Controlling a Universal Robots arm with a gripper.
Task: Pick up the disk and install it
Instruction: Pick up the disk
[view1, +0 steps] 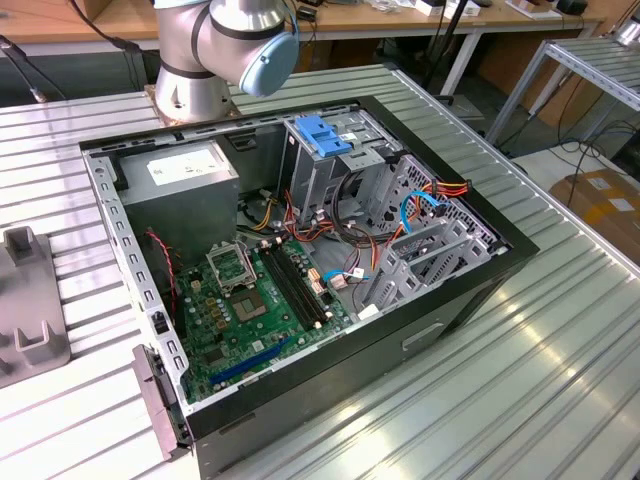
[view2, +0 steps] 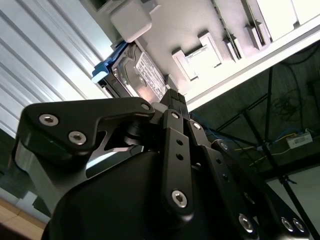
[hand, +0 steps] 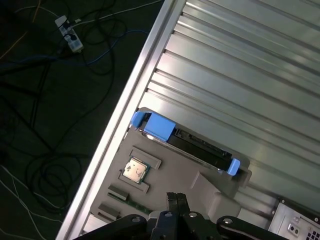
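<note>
Ribbed table (view1: 70, 230), nine o'clock of the case (view1: 330, 395): we see the disk (hand: 197, 144) slotted edge-up for grasping, gripper (hand: 177, 199) jaws pressed together.

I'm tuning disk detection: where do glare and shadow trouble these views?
Exterior view: glare washes the table. First wrist view: the disk is evenly lit, the floor dark. Second wrist view: the gripper is dark against the bright table.
</note>
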